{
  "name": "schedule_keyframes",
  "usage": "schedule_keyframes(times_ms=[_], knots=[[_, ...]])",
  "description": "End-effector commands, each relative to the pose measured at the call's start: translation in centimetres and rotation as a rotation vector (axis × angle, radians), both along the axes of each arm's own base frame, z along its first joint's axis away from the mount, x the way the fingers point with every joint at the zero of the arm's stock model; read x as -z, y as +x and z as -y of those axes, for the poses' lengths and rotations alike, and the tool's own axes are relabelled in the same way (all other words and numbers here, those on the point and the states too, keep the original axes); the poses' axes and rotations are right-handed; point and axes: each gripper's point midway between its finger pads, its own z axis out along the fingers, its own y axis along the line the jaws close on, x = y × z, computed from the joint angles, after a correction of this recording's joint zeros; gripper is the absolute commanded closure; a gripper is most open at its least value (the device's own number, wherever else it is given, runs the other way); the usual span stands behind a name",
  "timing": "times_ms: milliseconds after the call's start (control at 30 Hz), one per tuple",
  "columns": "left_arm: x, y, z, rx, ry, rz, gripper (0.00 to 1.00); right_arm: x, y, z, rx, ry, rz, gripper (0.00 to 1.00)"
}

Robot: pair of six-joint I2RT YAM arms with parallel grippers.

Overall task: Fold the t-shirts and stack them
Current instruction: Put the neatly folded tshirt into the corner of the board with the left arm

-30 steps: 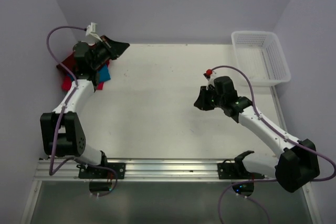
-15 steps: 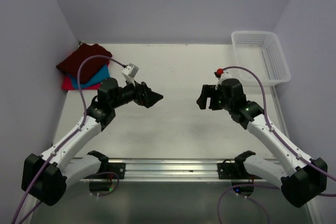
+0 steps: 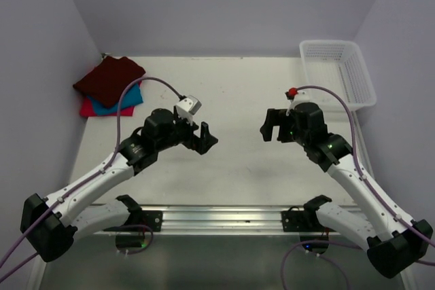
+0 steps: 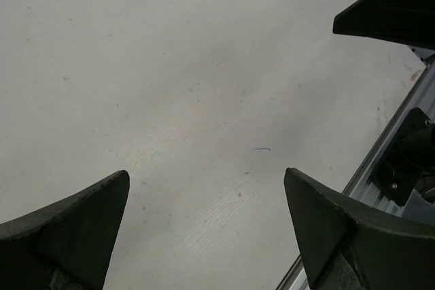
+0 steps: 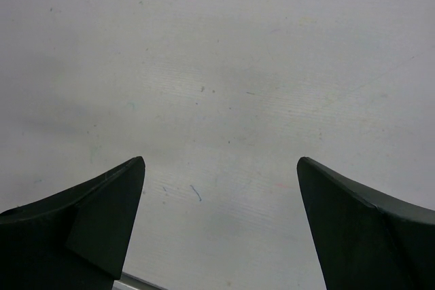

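Using the white mesh basket (image 3: 350,105) in the far right corner of the table (image 3: 231,86) as my reference for everything.

As far from the basket as you can get along the back edge, in the opposite far corner, are the three t-shirts in one pile. The maroon shirt (image 3: 109,81) is folded on top and sits a bit askew. The teal shirt (image 3: 130,97) pokes out from under it on the side facing the basket. The red-pink shirt (image 3: 92,108) is at the bottom and shows mostly along the pile's near edge. Both arms are well apart from the pile.

Moving toward the basket, the left gripper (image 3: 204,139) hangs over bare tabletop, roughly halfway between the pile and the basket and closer to the front of the table than either. It points toward the basket's side. Its jaws are spread wide, and its wrist cam (image 4: 207,188) shows only white table between the two dark fingers, with the metal rail (image 4: 397,154) off to one side.

Closer to the basket is the right gripper (image 3: 270,127), a little in front of it and facing away from it, toward the left one. There's a clear gap between the two. Its jaws are wide apart too, and its own cam (image 5: 221,168) shows just scuffed white table between them.
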Motion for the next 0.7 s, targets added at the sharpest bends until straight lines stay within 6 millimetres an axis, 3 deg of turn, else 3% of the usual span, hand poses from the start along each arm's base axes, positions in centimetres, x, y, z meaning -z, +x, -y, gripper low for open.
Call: schedule_keyframes(times_ms=[0,233,500,667], knots=[[-2.3,0.3,0.0,-0.021,0.028,0.093,0.00,-3.2,0.1,0.6,0.007,-0.007,0.084,0.01],[-5.1,-0.8,1.1,0.036,-0.060,0.154,0.00,-3.3,0.0,0.5,0.004,-0.011,0.068,0.01],[-3.8,-1.1,1.4,0.048,-0.026,0.121,0.00,-3.9,0.1,0.4,-0.006,-0.009,0.075,0.01],[-4.7,-1.2,1.3,0.045,-0.047,0.136,0.00,-4.1,-0.1,0.0,-0.024,0.004,0.077,0.01]])
